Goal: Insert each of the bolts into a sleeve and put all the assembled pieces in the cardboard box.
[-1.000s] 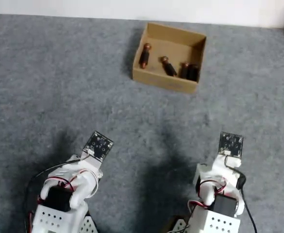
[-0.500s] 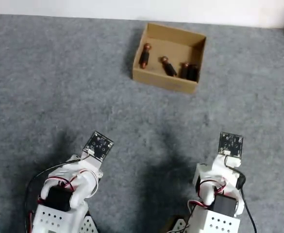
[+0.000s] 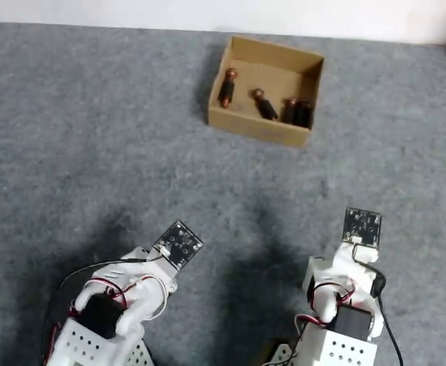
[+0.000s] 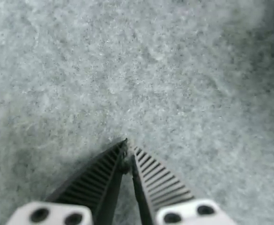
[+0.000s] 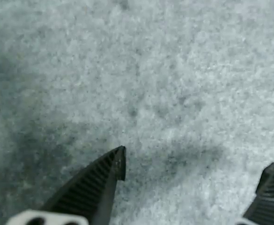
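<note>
The cardboard box stands at the far middle of the grey carpet. Inside it lie four assembled pieces: one bolt in its sleeve at the left, one in the middle, and two at the right. Both arms are folded back at the near edge, far from the box. My left gripper is shut, fingertips touching, with nothing between them, over bare carpet. My right gripper is open and empty over bare carpet.
The left arm's wrist camera board and the right arm's board sit at the near side. Grey carpet stretches between the arms and the box. A pale wall strip borders the far edge.
The left arm has swung its wrist to the right and slightly nearer. The right arm and the box contents have not moved.
</note>
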`<state>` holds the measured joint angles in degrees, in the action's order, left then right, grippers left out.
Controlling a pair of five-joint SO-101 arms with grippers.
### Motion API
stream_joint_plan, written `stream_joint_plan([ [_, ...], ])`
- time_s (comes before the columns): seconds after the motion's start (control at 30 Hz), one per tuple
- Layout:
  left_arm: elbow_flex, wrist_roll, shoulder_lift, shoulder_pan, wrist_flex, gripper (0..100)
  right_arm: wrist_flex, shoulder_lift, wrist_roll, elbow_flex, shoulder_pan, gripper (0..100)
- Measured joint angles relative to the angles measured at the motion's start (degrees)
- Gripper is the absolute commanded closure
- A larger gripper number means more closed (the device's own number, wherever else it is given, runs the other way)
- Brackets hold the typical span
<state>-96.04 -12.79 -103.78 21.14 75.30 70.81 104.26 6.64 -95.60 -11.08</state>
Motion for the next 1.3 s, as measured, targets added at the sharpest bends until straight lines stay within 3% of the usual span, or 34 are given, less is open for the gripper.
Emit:
stream_joint_plan([
  [0.17,0.0,0.0,0.0,0.18,0.0,99,0.0,0.0,0.0,0.0,0.0,64.8],
  [0.37,0.0,0.0,0.0,0.18,0.0,99,0.0,0.0,0.0,0.0,0.0,97.8],
  [0.4,0.0,0.0,0.0,0.18,0.0,99,0.0,0.0,0.0,0.0,0.0,99.8],
  [0.47,0.0,0.0,0.0,0.18,0.0,99,0.0,0.0,0.0,0.0,0.0,96.3],
  [1.0,0.0,0.0,0.0,-0.44,0.0,99,0.0,0.0,0.0,-0.09,0.0,98.1],
  [1.3,0.0,0.0,0.0,-21.01,0.0,99,0.0,0.0,0.0,-0.09,0.0,98.1],
])
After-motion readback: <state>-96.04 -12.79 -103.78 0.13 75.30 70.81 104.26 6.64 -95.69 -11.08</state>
